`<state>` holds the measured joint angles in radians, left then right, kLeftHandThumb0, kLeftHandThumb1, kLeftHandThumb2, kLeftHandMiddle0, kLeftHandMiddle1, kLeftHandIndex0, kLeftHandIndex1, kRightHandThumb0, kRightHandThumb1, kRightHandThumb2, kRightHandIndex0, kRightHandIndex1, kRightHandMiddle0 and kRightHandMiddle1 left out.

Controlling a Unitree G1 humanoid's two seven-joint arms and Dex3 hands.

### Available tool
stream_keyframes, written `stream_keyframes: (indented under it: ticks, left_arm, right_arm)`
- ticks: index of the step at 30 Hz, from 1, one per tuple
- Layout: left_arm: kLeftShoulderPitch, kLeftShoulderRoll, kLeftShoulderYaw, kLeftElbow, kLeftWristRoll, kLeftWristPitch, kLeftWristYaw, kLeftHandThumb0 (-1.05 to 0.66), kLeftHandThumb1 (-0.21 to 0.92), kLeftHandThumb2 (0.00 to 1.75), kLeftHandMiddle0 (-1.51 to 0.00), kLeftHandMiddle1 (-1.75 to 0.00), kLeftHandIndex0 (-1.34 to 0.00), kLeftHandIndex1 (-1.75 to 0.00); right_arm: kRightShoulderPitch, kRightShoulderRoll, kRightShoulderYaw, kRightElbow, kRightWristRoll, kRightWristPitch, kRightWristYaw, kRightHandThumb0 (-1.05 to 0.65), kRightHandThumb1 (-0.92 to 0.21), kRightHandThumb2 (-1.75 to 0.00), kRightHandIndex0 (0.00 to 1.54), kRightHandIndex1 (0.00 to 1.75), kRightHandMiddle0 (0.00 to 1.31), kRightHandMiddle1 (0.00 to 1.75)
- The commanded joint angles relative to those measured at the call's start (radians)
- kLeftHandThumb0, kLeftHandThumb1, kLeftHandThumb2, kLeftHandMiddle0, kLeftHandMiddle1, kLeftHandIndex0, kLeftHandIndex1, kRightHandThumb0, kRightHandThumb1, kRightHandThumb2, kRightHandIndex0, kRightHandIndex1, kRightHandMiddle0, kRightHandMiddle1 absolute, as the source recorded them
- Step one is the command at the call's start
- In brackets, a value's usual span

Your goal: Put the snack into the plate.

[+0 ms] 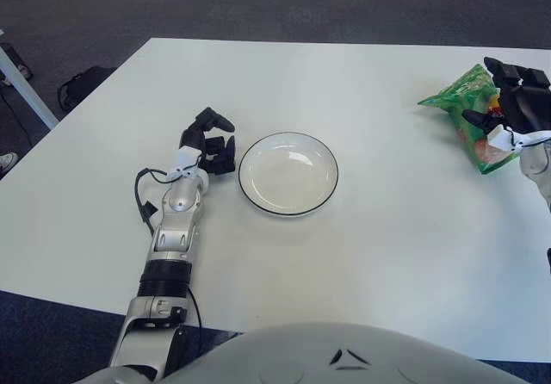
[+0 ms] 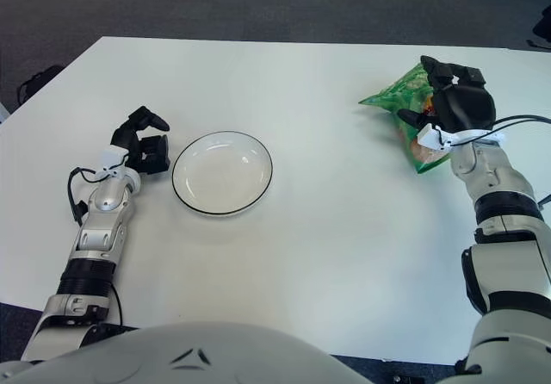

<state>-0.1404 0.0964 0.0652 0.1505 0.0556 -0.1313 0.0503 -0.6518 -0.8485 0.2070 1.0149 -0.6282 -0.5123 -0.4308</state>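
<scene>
"Where is the crinkly green snack bag (image 2: 403,108)?"

"It lies on the big white table (image 2: 327,229), far over on the robot's right side. The right hand (image 2: 455,108) is above it, over the bag's right part."

"Is the hand holding it?"

"Its black fingers (image 2: 443,72) are spread open over the bag. One cannot tell if they really squeeze it. The bag is on the table."

"And the round white plate with the black rim (image 1: 288,174)?"

"It sits near the middle, well apart from the bag. Nothing is in it."

"What about the left hand (image 1: 211,143)?"

"It shows just left of the plate, fingers curled, holding nothing."
</scene>
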Motion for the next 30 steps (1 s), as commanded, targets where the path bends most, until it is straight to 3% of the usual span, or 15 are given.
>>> stream_keyframes:
  ticks: [1,16,30]
  left_arm:
    - [0.096,-0.016,-0.002,0.054,0.000,-0.008,0.004,-0.46,0.38,1.24,-1.33,-1.75,-0.56,-1.75]
    - [0.095,-0.021,-0.002,0.050,0.005,-0.002,0.019,-0.46,0.37,1.26,-1.34,-1.75,-0.57,-1.75]
    - [0.097,-0.025,-0.003,0.049,0.007,-0.007,0.037,-0.46,0.37,1.26,-1.32,-1.75,-0.57,-1.75]
  right_arm:
    - [0.015,0.009,-0.013,-0.025,0.036,0.021,0.054,-0.94,-0.92,-0.86,0.00,0.01,0.00,0.00]
    - [0.060,0.006,-0.034,-0.142,0.169,0.135,0.458,-1.03,-0.92,-0.95,0.00,0.00,0.00,0.00]
    - [0.080,0.009,-0.048,-0.208,0.206,0.212,0.626,-1.03,-0.92,-1.00,0.00,0.00,0.00,0.00]
